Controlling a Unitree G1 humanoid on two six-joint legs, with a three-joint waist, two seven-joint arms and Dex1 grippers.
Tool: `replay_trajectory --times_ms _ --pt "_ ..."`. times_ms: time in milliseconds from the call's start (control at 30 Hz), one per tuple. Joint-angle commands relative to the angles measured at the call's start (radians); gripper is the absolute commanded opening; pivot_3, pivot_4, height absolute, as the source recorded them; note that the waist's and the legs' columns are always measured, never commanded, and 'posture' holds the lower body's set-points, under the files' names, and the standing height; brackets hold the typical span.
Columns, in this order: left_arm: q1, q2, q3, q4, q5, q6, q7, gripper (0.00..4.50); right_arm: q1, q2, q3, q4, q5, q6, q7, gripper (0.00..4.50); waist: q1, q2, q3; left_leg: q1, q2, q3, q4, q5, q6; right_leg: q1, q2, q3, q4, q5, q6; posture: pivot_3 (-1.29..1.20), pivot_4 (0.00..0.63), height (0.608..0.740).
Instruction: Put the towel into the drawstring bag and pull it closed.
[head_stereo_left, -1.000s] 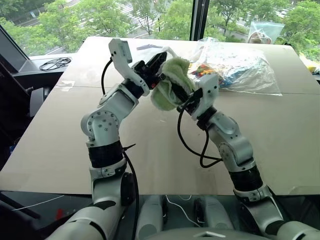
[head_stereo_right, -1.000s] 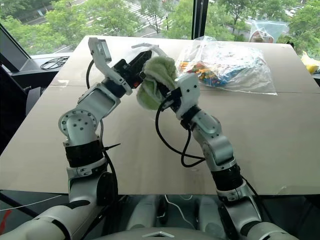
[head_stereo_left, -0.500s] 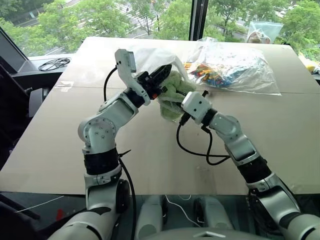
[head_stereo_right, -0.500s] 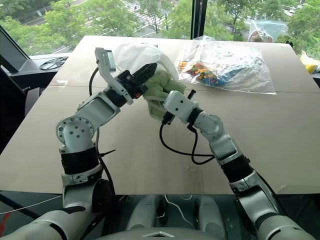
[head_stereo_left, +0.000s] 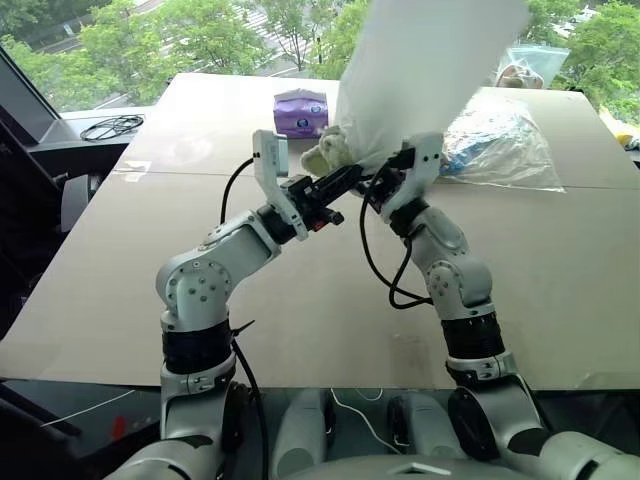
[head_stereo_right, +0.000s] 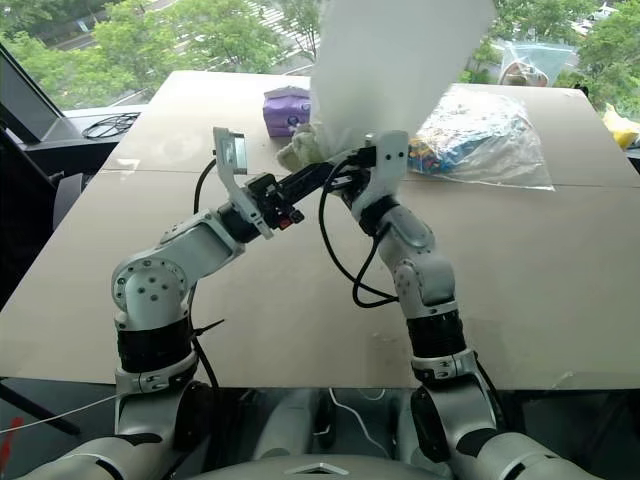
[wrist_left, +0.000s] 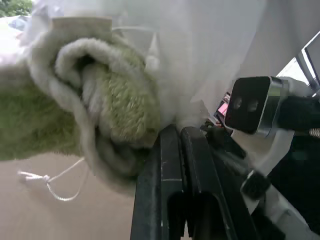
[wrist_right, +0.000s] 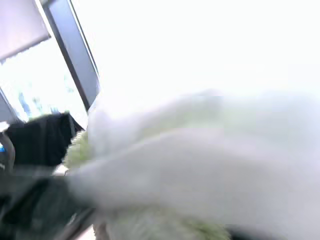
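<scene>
The white drawstring bag (head_stereo_left: 430, 60) stands up in the air above both grippers, its mouth bunched at the bottom. The light green towel (head_stereo_left: 325, 155) bulges out of that mouth on the left side, partly wrapped by the fabric (wrist_left: 200, 50). My left gripper (head_stereo_left: 345, 181) reaches in from the left, its fingers (wrist_left: 172, 155) pressed together at the bag's lower edge, right under the towel (wrist_left: 100, 100). My right gripper (head_stereo_left: 393, 172) is shut at the bunched mouth from the other side. A loose white cord (wrist_left: 50, 181) hangs below the towel.
A purple tissue pack (head_stereo_left: 300, 110) lies on the table (head_stereo_left: 120, 280) behind the grippers. A clear plastic bag of colourful items (head_stereo_left: 505, 140) lies at the back right. Another clear bag (head_stereo_left: 525, 62) and a window stand beyond the far edge.
The bag has swung up from behind the grippers to stand above them, uncovering the purple pack. My left hand sank and drew back; my right wrist rolled.
</scene>
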Motion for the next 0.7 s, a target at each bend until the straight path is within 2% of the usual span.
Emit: replay_trajectory --times_ms 33,167,267,500,633,700 --pt "-0.005 0.012 0.003 -0.014 0.013 -0.023 0.002 0.00 -0.040 0.090 -0.080 -0.127 0.209 0.032 -0.023 0.02 -0.001 0.000 0.000 0.000 0.000 0.000 0.000 0.000 0.000 0.000 -0.002 0.000 0.000 0.000 0.000 0.00 0.150 0.739" --pt "-0.044 0.016 0.014 0.022 0.068 -0.077 0.016 0.00 0.026 0.032 -0.024 -0.175 0.232 0.084 -0.013 0.02 -0.007 0.001 0.000 0.000 0.000 0.000 -0.001 0.000 0.000 -0.001 0.000 0.000 0.000 0.000 -0.001 0.00 0.150 0.739" --pt "-0.073 0.012 0.015 0.047 0.101 -0.111 0.019 0.00 0.065 0.031 0.003 -0.217 0.244 0.103 -0.029 0.02 -0.005 0.001 0.000 0.000 0.001 -0.002 -0.002 0.002 0.003 -0.001 0.003 0.000 0.000 0.000 0.000 0.00 0.150 0.739" --pt "-0.057 0.016 -0.016 0.006 0.060 -0.062 -0.007 0.00 0.150 0.002 0.023 -0.258 0.204 0.133 -0.096 0.02 -0.002 0.001 0.001 0.000 0.000 0.000 -0.002 0.002 0.003 -0.001 0.004 0.000 -0.002 0.000 0.001 0.00 0.150 0.739" --pt "0.021 0.142 -0.016 -0.117 -0.107 0.047 -0.205 0.00 0.176 -0.026 0.009 -0.260 0.184 0.133 -0.121 0.02 -0.010 0.002 0.001 0.000 0.001 0.000 -0.002 0.001 0.002 -0.001 0.001 0.001 -0.002 -0.001 -0.001 0.00 0.150 0.739" --pt "0.036 0.216 0.026 -0.108 -0.159 0.054 -0.296 0.00 0.185 -0.043 0.008 -0.256 0.170 0.132 -0.125 0.02 -0.011 0.003 0.002 0.000 0.001 -0.001 -0.003 0.000 0.000 -0.002 0.000 0.000 -0.001 -0.001 -0.001 0.00 0.150 0.739"
